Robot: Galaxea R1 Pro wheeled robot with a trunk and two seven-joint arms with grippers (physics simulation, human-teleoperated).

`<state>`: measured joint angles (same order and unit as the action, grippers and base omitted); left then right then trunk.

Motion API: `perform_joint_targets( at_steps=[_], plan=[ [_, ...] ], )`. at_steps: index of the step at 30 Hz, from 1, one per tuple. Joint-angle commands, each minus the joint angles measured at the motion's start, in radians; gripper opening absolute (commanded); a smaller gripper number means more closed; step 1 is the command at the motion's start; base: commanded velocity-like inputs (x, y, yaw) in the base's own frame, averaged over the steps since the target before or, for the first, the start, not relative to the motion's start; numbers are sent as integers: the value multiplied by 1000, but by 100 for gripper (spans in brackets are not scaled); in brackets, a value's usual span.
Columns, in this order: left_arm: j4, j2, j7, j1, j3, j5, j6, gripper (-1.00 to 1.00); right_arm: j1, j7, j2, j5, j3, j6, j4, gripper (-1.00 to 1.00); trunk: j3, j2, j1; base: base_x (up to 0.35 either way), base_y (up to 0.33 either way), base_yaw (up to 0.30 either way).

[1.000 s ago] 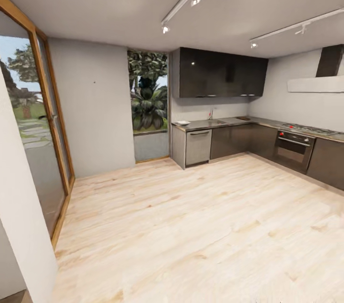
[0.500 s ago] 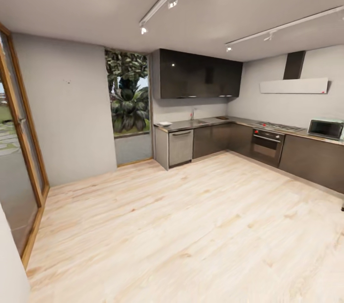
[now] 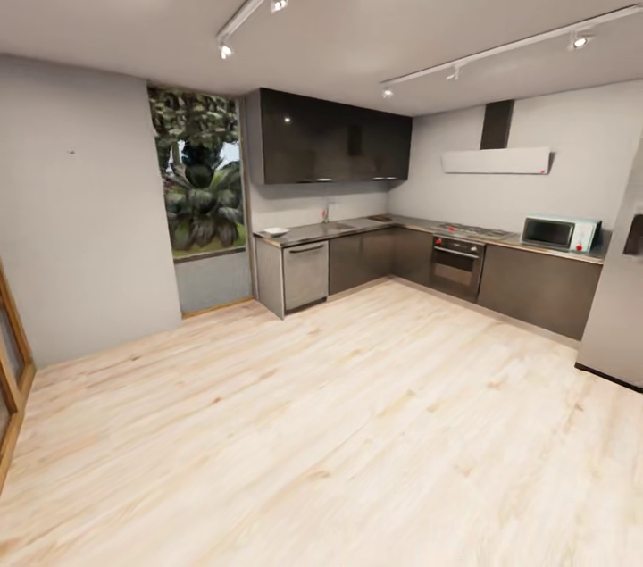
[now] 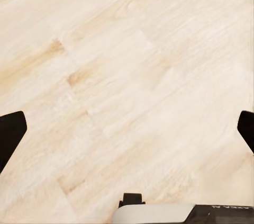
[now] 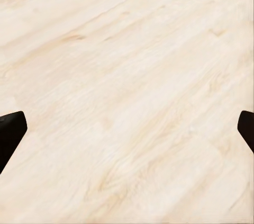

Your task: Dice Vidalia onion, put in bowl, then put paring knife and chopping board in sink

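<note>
The kitchen stands far across the room in the head view, with dark glossy upper cabinets (image 3: 330, 138) over a grey countertop (image 3: 308, 234). A small white bowl (image 3: 272, 231) sits at the counter's left end. The sink (image 3: 335, 227) and its faucet (image 3: 327, 213) are tiny at this distance. Farther right on the counter, a dark patch looks like the chopping board (image 3: 379, 217). The onion and paring knife are too small to make out. My left gripper (image 4: 127, 128) is open over bare wooden floor. My right gripper (image 5: 127, 128) is open too, with nothing between its fingers.
A pale wooden floor (image 3: 357, 424) stretches between me and the counters. A dishwasher (image 3: 305, 274), an oven (image 3: 457, 266) and a microwave (image 3: 558, 233) line the L-shaped run. A tall grey fridge (image 3: 616, 308) stands at the right edge, a window (image 3: 201, 183) at the left.
The head camera has turned to the right, so the kitchen sits further left in the picture. The microwave and the fridge have come into view, and the glass door has slid out at the left.
</note>
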<state>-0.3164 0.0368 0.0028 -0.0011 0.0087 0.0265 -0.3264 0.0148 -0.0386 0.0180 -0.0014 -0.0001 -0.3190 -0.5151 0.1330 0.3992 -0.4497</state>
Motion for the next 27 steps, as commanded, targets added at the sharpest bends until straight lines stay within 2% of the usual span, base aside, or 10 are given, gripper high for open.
perform_joint_targets(
  at_steps=[1,9,27],
  plan=[
    [1,0,0,0,0,3,-3,100,1,-3,0,0,0,-3,1,100,-1,1,0,0,0,-259],
    [0,0,1,0,1,3,-2,100,1,-3,0,0,0,-3,1,100,-8,1,0,102,60,-253],
    [0,0,2,0,2,3,-2,100,1,-3,0,0,0,-3,1,100,-25,1,0,277,167,-237]
  ],
)
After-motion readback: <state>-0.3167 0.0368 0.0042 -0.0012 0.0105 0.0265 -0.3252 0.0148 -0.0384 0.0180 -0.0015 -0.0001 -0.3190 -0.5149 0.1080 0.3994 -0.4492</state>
